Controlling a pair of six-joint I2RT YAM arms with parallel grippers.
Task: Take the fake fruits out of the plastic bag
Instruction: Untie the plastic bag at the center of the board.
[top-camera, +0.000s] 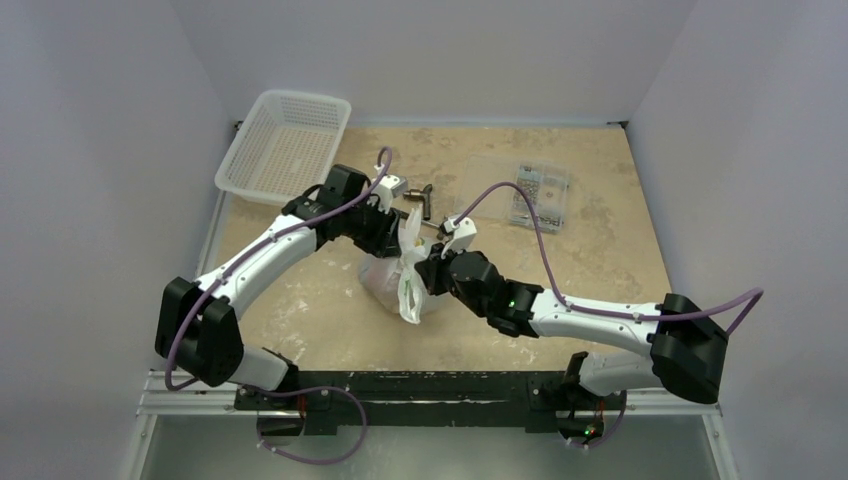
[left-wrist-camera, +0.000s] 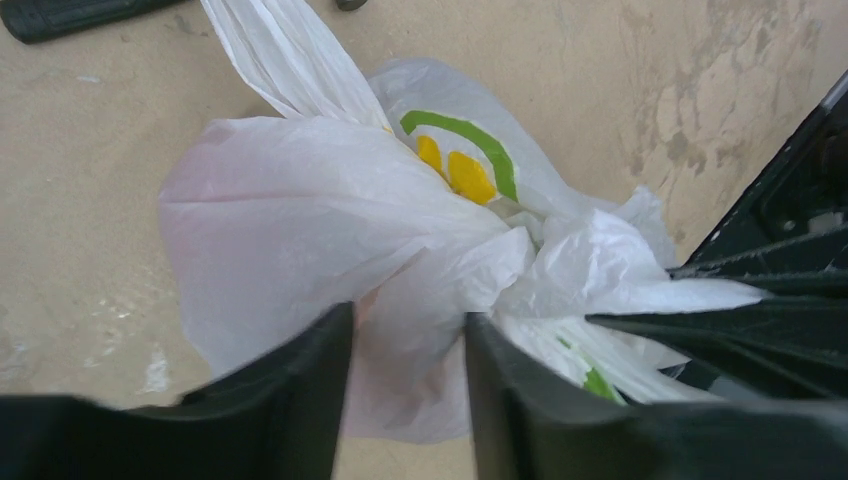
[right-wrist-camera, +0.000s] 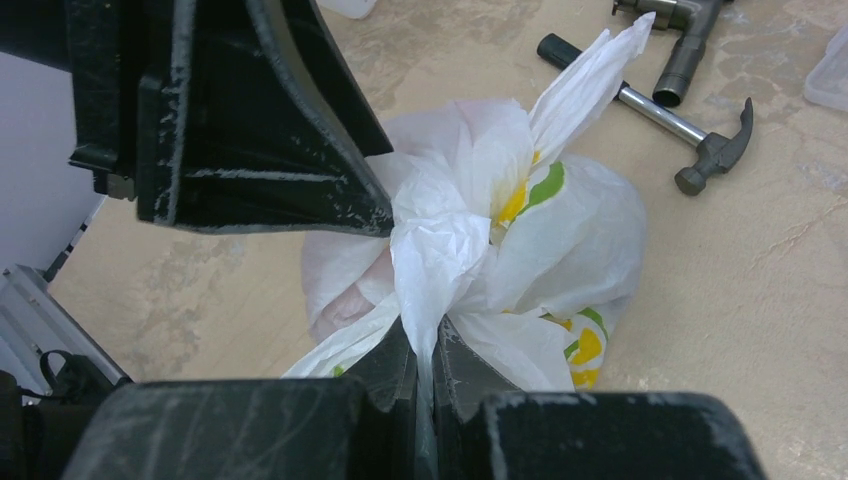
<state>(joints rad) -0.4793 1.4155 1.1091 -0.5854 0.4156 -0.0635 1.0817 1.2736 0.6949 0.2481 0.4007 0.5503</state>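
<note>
Tight in the middle here. The plastic bag (top-camera: 385, 280) sits mid-bench (top-camera: 600, 270). The left pincer (left-wrist-camera: 408, 385) comes over it from the far left, jaws apart with plastic filling the gap. The right pincer (right-wrist-camera: 425, 370) is clamped on a twist of the bag from the right. No way in between those two. Just behind the bag lies the hammer (right-wrist-camera: 690, 130) with a grey metal piece (right-wrist-camera: 685, 50) beside it, so the far approach is cramped. The white mesh basket (top-camera: 285, 145) blocks the far-left corner, the clear flat box (top-camera: 535, 195) the far right. The right arm's purple cable (top-camera: 490, 190) loops over the stretch toward that box. Open bench near-left of the bag and along the right side.
</note>
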